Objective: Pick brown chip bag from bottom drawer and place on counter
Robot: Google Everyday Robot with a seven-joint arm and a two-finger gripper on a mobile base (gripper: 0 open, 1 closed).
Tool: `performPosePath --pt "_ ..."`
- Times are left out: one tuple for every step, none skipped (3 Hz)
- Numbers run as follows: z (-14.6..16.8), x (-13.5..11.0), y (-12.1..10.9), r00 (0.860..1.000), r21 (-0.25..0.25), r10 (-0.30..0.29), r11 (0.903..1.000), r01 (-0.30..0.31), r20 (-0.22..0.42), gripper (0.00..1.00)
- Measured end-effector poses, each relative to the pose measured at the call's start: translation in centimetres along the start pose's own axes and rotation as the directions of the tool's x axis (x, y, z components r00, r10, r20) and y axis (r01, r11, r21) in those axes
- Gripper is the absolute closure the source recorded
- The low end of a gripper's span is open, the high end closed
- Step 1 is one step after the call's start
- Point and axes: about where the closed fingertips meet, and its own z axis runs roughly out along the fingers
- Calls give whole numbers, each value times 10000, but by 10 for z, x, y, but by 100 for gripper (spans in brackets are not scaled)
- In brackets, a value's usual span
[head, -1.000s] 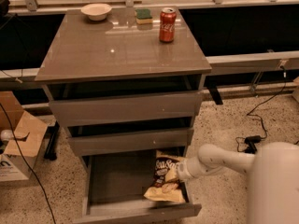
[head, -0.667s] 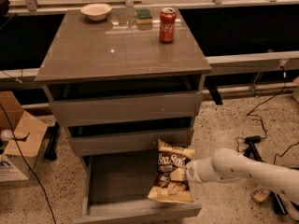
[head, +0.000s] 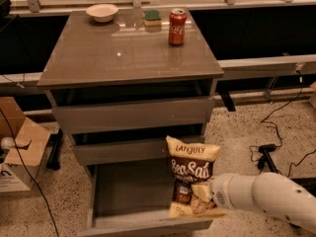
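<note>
The brown chip bag (head: 191, 177) hangs upright over the right side of the open bottom drawer (head: 133, 191), its pale yellow top level with the middle drawer front. My gripper (head: 200, 194) reaches in from the right on a white arm and is shut on the bag's lower right part. The bag is lifted above the grey drawer floor. The glossy counter (head: 118, 48) lies above, at the top of the cabinet.
On the counter stand a red soda can (head: 177, 26), a white bowl (head: 102, 12) and a green sponge (head: 152, 17) along the back. A cardboard box (head: 19, 147) sits on the floor at left. Cables and a plug (head: 266, 152) lie on the floor at right.
The bag has risen out of the drawer and turned upright in my gripper. The arm has moved up and drawn back to the right.
</note>
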Motion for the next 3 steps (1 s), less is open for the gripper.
performPosePath --pt "-77 -62 16 9731 1246 -2142 9712 2029 853 100" --pt "-133 -134 15 9318 1861 -3254 9372 2951 1609 100" --pt "-163 -176 6 9091 2337 -3575 9223 3078 2139 100"
